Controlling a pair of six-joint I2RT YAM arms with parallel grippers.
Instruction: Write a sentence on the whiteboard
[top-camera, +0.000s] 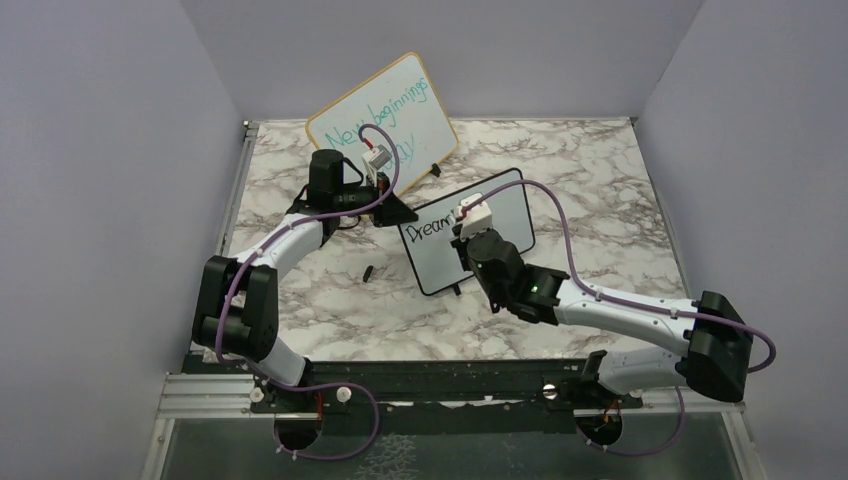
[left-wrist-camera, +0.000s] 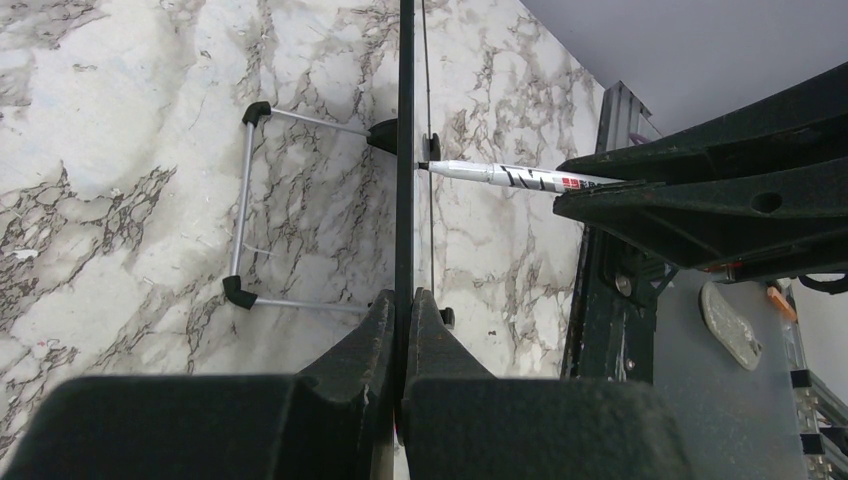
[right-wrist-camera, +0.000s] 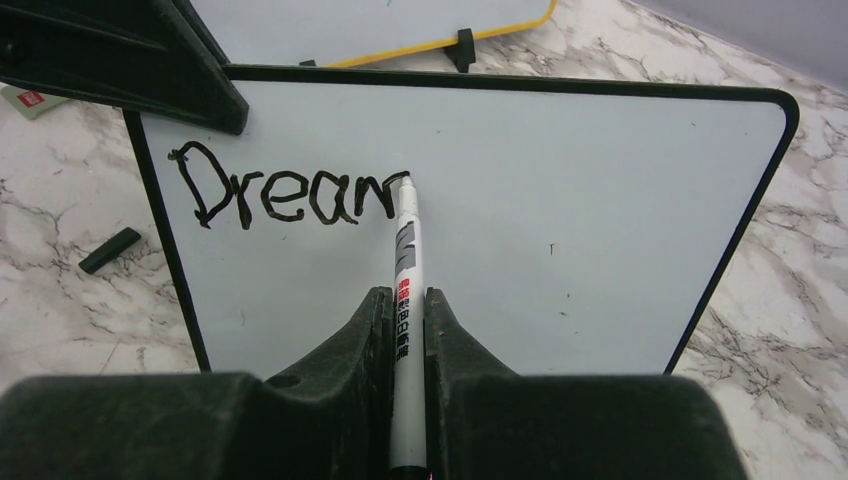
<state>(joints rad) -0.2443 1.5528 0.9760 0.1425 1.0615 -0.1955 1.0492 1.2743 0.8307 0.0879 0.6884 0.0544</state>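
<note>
Whiteboard (right-wrist-camera: 560, 220) stands mid-bench (top-camera: 600, 170), its edge clamped by the left gripper (left-wrist-camera: 405, 305). Right gripper (right-wrist-camera: 402, 300) pinches the marker (right-wrist-camera: 405, 245), tip at the sentence's (right-wrist-camera: 285, 192) unfinished "m". Light, even pressure and matching letter height seem advisable.

A table (top-camera: 620, 170) has a white and grey marble top. Plain pale purple walls (top-camera: 90, 180) stand at its left, right and back. A black rail (top-camera: 440, 378) runs along its near edge.
</note>
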